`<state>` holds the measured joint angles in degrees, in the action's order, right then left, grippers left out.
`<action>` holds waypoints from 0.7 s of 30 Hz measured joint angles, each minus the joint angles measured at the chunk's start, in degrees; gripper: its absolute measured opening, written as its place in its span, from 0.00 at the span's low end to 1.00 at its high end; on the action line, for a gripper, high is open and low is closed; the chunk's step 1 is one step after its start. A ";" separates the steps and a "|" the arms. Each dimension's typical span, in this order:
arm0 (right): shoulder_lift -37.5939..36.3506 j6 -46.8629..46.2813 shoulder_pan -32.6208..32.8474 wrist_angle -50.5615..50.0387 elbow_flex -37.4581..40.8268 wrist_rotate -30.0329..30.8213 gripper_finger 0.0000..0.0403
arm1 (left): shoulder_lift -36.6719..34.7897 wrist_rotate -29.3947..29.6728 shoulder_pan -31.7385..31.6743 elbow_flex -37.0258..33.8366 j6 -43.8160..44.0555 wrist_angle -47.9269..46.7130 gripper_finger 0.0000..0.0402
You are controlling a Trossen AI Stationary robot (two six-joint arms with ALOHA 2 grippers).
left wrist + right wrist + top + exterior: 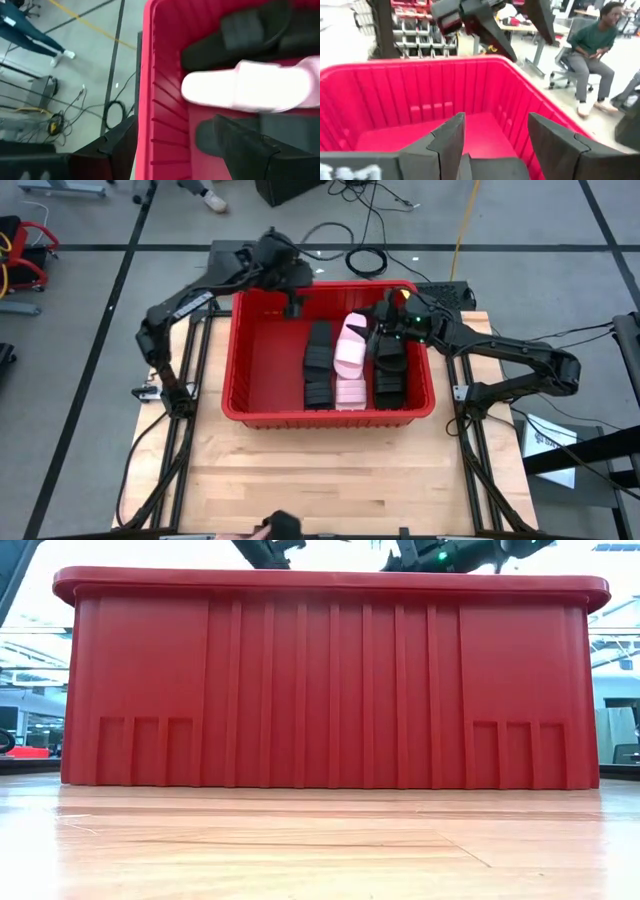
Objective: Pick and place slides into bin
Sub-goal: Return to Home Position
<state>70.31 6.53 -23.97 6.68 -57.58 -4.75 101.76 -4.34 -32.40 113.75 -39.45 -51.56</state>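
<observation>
Bin: the red bin (240, 370) stands on the wooden table (330, 480), towards its far edge; in the low view its ribbed near wall fills almost the whole width

Slides: all the slides in view lie inside the bin, in its right half, in three rows that run from near to far, side by side

Black slides: one row of black slides (318, 365) is on the left of the group and a second row on the right, beside the bin's right wall

Pink slides: the pink slides (350, 360) make the middle row, between the two black rows and close against them; the far one sits a little askew

Left gripper: the left gripper (293, 305) hangs above the bin's far rim, towards its far left corner; its fingers are spread apart with nothing between them; its wrist view looks down on the rim, a pink slide and black slides on either side of it

Right gripper: the right gripper (494, 122) hovers over the far right part of the bin, above the far end of the right black row; its fingers are spread wide and pinch nothing; beyond them lies the bare red floor of the bin's left half

People: a person (590, 55) sits on a chair in the room beyond the table; another person's legs (30, 35) show on the floor in the left wrist view

Cable: a coiled black cable (367, 260) lies on the floor just beyond the table's far edge
</observation>
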 joint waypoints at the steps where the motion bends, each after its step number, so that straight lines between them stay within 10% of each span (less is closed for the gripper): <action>1: -0.34 0.06 0.38 -0.11 0.00 0.00 0.52 | -1.16 -0.99 0.00 0.00 0.47 -0.64 0.62; 21: -4.60 -4.58 11.13 5.27 0.00 0.02 0.52 | -16.86 -11.68 5.89 0.02 12.22 -12.91 0.62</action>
<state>65.71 1.94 -12.84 11.94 -57.58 -4.73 84.91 -16.02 -26.51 113.78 -27.23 -64.47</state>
